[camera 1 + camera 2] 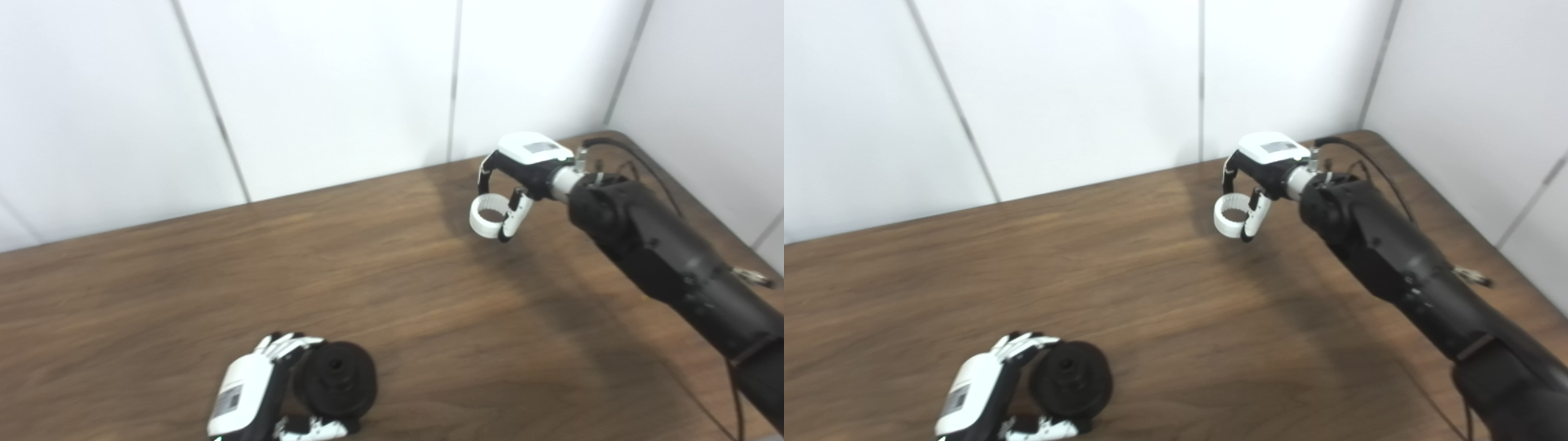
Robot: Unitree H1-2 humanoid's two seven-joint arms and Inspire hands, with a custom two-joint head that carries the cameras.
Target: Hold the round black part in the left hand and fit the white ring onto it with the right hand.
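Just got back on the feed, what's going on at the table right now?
The left hand is closed around the round black part near the front of the wooden table, its holed face turned towards the right. The right hand is far off at the back right, pinching the white ring between its fingers. The two pieces are well apart, so the ring has not yet been fitted onto the part.

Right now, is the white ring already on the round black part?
No, the white ring is held in the right robot hand, far from the round black part in the left robot hand.
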